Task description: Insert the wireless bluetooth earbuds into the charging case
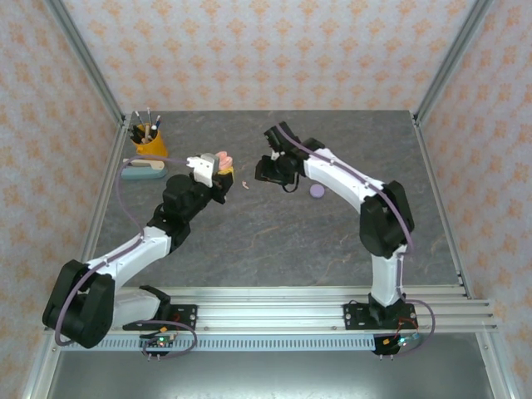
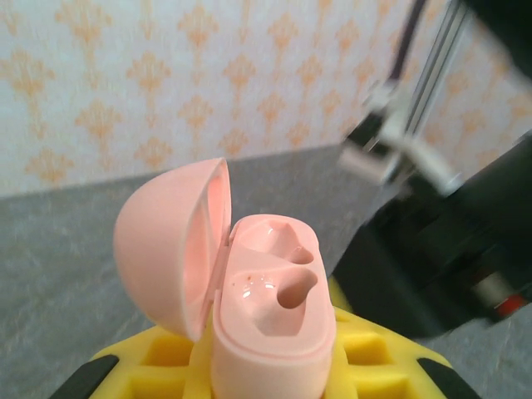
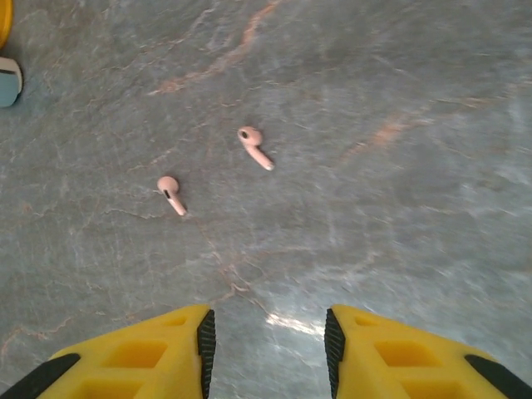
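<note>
The left jaws are gripping a pink charging case (image 2: 270,332) tightly; it is standing between them with its lid open and both sockets empty. The right jaws are hanging partly open over the surface (image 3: 416,216), holding nothing. A pink earbud (image 3: 254,146) and a second earbud (image 3: 171,194) are lying ahead of them, apart from each other.

You'll see the charging case (image 2: 266,332) is smooth pink plastic, satin outside and glossy in its wells. The earbuds (image 3: 253,145) look like the same smooth pink plastic. The worktop (image 3: 399,208) reads as veined grey stone, matt with faint sheen. The jaws are matt yellow plastic.
</note>
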You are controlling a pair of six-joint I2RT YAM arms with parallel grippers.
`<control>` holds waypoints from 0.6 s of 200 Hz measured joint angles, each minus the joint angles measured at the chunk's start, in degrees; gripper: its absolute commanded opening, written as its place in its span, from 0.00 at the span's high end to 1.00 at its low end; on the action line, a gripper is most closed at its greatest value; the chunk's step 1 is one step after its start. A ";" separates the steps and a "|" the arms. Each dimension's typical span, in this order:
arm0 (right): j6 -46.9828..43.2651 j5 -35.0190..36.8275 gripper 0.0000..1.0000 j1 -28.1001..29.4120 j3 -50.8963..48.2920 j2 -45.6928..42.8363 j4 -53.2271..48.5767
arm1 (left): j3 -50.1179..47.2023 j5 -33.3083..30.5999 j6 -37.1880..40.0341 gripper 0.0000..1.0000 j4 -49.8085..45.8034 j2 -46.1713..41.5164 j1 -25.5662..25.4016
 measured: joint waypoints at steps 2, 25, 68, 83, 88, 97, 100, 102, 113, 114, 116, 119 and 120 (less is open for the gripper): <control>-0.07 -0.13 0.59 0.15 0.57 0.52 -0.04 | 0.00 0.00 0.00 1.00 0.35 -0.24 0.02; -0.74 -0.87 0.60 1.16 6.29 5.51 -0.09 | -0.35 -0.48 0.02 1.00 3.56 -2.69 0.52; -3.67 -2.51 0.62 3.06 17.59 14.51 -0.79 | -0.68 -4.55 -0.20 1.00 5.60 -5.14 2.19; -4.94 -2.60 0.63 4.20 21.07 17.42 -1.18 | -0.68 -5.57 -0.22 1.00 5.60 -5.49 2.56; -5.40 -2.62 0.63 4.63 21.94 18.29 -1.20 | -0.68 -5.90 -0.22 1.00 5.57 -5.60 2.71; -5.86 -2.78 0.64 5.31 23.19 19.50 -1.33 | -0.68 -6.47 -0.24 1.00 5.53 -5.73 2.84; -6.19 -2.84 0.64 5.53 23.54 19.93 -1.31 | -0.68 -6.54 -0.26 1.00 5.53 -5.81 2.89; -6.23 -2.91 0.64 5.66 23.78 20.24 -1.33 | -0.66 -6.64 -0.26 1.00 5.51 -5.86 2.91; -6.82 -3.04 0.64 6.34 24.65 21.44 -1.42 | -0.63 -7.02 -0.48 1.00 5.42 -6.05 2.95; -6.88 -3.06 0.64 6.38 24.68 21.53 -1.42 | -0.61 -7.06 -0.55 1.00 5.40 -6.10 3.02; -6.91 -3.19 0.64 6.51 24.76 21.75 -1.42 | -0.57 -7.13 -0.63 1.00 5.35 -6.10 3.13; -6.97 -3.19 0.64 6.62 24.83 21.94 -1.44 | -0.55 -7.15 -0.63 1.00 5.35 -6.10 3.17; -7.10 -3.23 0.64 6.69 24.85 22.08 -1.44 | -0.55 -7.15 -0.66 1.00 5.35 -6.10 3.19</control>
